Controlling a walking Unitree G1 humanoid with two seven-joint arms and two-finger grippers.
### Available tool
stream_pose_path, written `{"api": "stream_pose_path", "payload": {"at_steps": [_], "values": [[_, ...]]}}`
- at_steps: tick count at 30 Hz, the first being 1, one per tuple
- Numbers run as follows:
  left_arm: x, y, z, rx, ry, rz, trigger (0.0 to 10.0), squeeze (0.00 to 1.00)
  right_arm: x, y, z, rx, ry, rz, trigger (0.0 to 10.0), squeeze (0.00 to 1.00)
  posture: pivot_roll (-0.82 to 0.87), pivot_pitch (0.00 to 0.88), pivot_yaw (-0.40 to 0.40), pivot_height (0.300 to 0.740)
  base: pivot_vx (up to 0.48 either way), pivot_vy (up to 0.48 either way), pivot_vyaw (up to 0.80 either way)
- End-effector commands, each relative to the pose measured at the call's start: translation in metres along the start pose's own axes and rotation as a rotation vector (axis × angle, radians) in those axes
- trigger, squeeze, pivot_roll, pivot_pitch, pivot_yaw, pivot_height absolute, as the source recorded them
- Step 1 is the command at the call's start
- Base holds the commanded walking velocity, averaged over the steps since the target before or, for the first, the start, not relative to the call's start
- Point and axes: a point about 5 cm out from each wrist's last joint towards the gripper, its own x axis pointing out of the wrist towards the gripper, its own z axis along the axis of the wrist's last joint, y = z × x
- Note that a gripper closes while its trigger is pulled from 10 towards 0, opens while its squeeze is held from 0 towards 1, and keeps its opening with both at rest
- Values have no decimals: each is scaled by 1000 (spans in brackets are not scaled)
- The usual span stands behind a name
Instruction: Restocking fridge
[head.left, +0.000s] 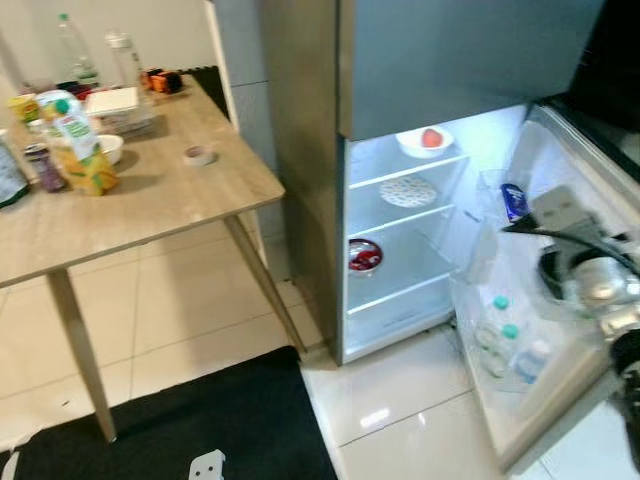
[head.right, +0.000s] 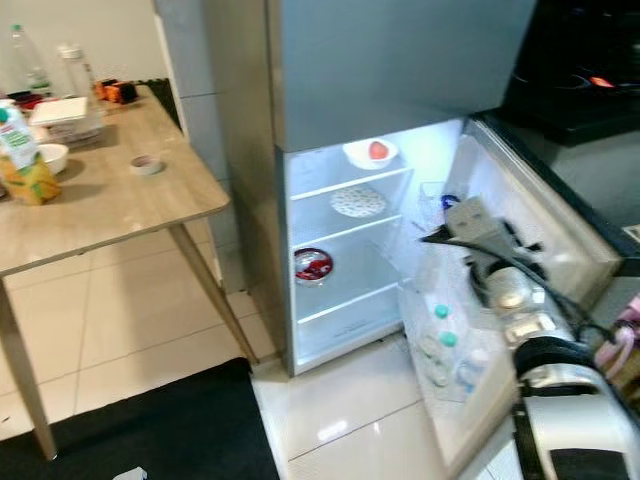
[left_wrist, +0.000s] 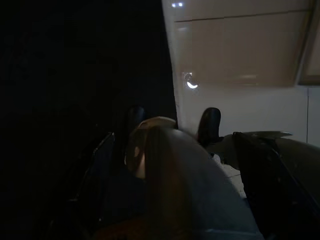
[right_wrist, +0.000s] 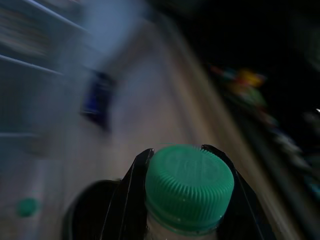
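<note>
At the open fridge door (head.left: 560, 330), the right gripper (right_wrist: 180, 165) pinches a green-capped bottle (right_wrist: 189, 186) at its neck, keeping it upright for the door shelf (head.left: 505, 365). Left gripper state: cannot tell.

The brightest light is the cold white glow inside the open grey metal fridge (head.left: 400, 215), which washes out its shelves and the clear plastic door rack (head.left: 520, 330). A soft glare patch lies on the glossy white floor tiles (head.left: 375, 415) just below the fridge. The pale wooden table (head.left: 150, 200) left of the fridge sits in even, dimmer room light with faint shadows under the items. Both head views are slightly soft. The left wrist view is mostly black. The right wrist view is heavily motion-smeared behind a sharper ribbed green bottle cap (right_wrist: 189, 186).
</note>
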Motion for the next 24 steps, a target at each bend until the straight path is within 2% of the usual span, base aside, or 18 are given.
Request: {"api": "stream_pose_path", "payload": {"at_steps": [1,3,4,5,8,9,10,13,16,18,19,21,22,23,24], "values": [[0,0,-2,2,9,-1,10000,0,2,0,8,7,-25,-15,10000,0,-137,0,5,740,0,0,0],[-1,0,-2,5,11,-3,10000,0,2,2,14,36,-61,-20,10000,0,-137,0,5,740,0,0,0],[0,0,-2,7,11,-3,10000,0,2,6,18,82,-87,-1,10000,0,-137,0,5,740,0,0,0],[0,0,-2,7,11,-3,10000,0,2,6,18,82,-87,-1,10000,0,-137,0,5,740,0,0,0],[0,0,-3,11,13,-6,10000,0,-2,27,22,254,-97,106,10000,0,-137,0,3,740,0,0,0],[0,-1,-3,13,14,-7,10000,0,-8,45,15,316,-47,187,10000,0,-139,0,2,740,0,0,0],[0,-1,-3,13,14,-7,10000,0,-8,45,15,316,-47,187,10000,0,-139,0,2,740,0,0,0],[0,-1,-3,17,15,-9,10000,0,-23,77,-7,384,80,298,10000,0,-139,0,2,740,0,0,0],[0,-2,-2,20,14,-11,10000,0,-52,113,-35,469,218,420,10000,0,-139,0,2,740,0,0,0],[0,-2,-2,20,14,-11,10000,0,-52,113,-35,469,218,420,10000,0,-139,0,2,740,0,0,0],[1,-3,-2,20,13,-12,10000,0,-67,127,-50,497,296,455,10000,0,-140,0,-1,740,0,0,-800],[1,-3,-3,20,13,-12,10000,0,-110,152,-89,499,481,521,10000,0,-140,0,-1,740,0,0,-800],[1,-3,-3,20,14,-13,10000,0,-137,162,-112,501,593,548,10000,0,-138,0,0,740,0,0,-800],[1,-3,-3,19,15,-12,10000,0,-146,164,-119,496,630,554,10000,0,-138,0,0,740,0,0,-800],[1,-3,-3,19,15,-12,10000,0,-146,164,-119,496,630,554,10000,0,-138,0,0,740,0,0,-800]]}}
